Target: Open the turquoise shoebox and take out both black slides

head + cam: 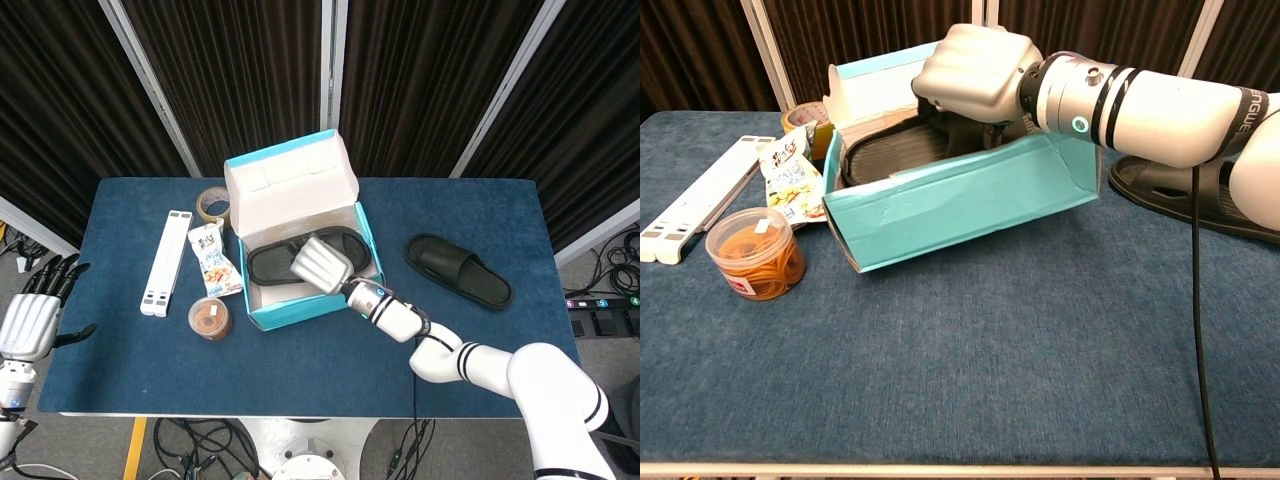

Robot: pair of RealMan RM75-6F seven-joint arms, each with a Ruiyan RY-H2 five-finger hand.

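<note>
The turquoise shoebox (292,314) (960,205) stands open at mid-table, its lid (290,185) upright at the back. In the chest view the box sits at an angle, the right end of its front wall farther back. One black slide (268,265) (880,155) lies inside. My right hand (320,265) (975,75) is in the box, curled over the slide's strap and gripping it; the front wall hides its fingertips. The other black slide (458,270) (1200,195) lies on the table to the right of the box. My left hand (30,320) hangs off the table's left edge, fingers apart and holding nothing.
Left of the box lie a snack packet (212,258) (790,175), a jar of rubber bands (210,318) (755,252), a tape roll (213,205) (805,115) and a white folded stand (166,262) (700,195). Dark curtains hang behind the table.
</note>
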